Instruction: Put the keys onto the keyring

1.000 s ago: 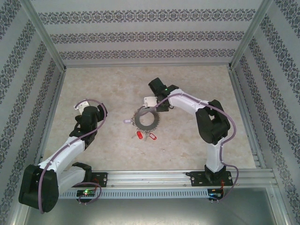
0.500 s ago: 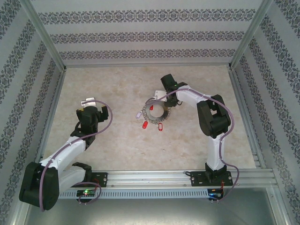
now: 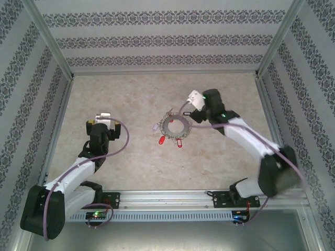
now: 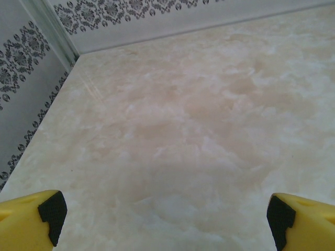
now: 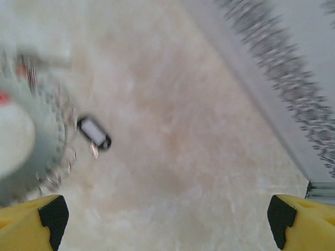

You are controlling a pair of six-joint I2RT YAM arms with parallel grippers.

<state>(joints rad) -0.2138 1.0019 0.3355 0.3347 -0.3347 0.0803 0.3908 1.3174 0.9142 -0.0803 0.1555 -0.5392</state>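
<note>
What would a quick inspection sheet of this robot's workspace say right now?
Surface: pale marbled table, no marks seen.
Job's things: grey keyring lying flat mid-table; keys around its rim, with red tags, a white tag and a black tag; cannot tell whether they are threaded on.
Clutter: nothing seen.
Grippers: left gripper, jaws open, empty, well left of the ring; right gripper, jaws open, empty, just beyond the ring's right side.
Cables: purple cables along both arms.
Surroundings: patterned walls, metal frame.
</note>
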